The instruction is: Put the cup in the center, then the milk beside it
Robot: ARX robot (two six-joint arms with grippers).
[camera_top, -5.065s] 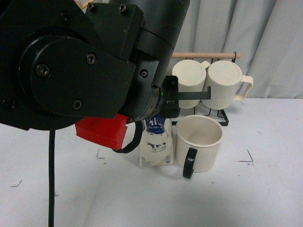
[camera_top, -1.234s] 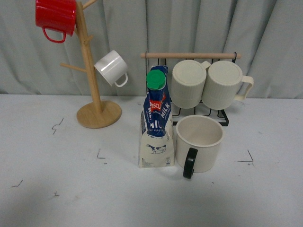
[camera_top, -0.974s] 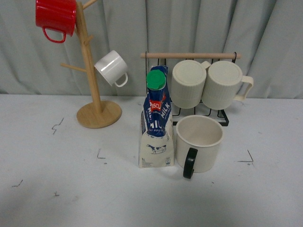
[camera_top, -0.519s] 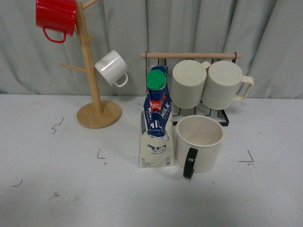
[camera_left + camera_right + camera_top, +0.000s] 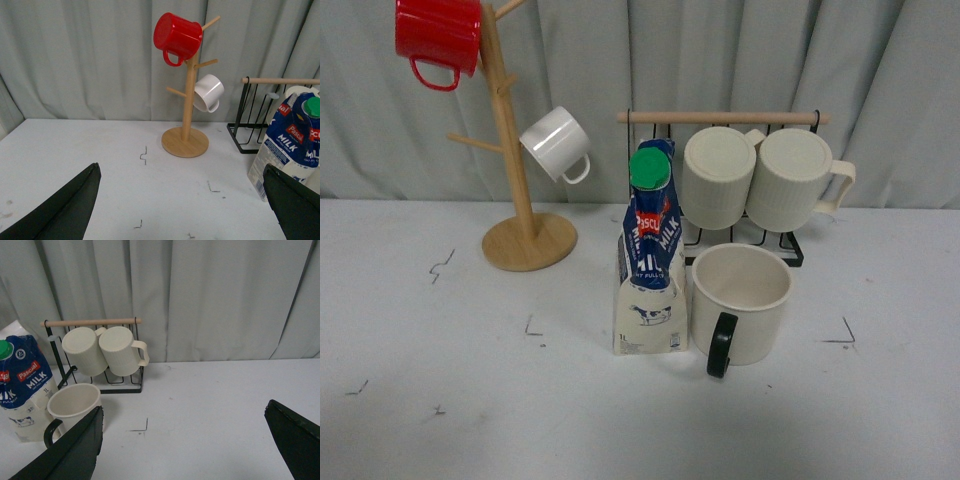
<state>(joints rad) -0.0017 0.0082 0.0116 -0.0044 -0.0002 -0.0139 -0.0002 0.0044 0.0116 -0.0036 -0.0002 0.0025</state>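
Cup (image 5: 740, 302) and milk (image 5: 650, 262) stand upright side by side at the middle of the desk (image 5: 440, 400), about touching, exactly as half a second ago, while the black arm that filled the front view five seconds back is gone. Only the wrist views show the left end effector (image 5: 182, 210) and right end effector (image 5: 182, 450), each spread wide and holding nothing. Carton reads "MILK" and "Pascual".

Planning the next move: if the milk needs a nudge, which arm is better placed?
Left, probably. The milk stands on the cup's left, and the left gripper's open view has the carton partly in sight. From the right gripper, also open, the cup sits in front.
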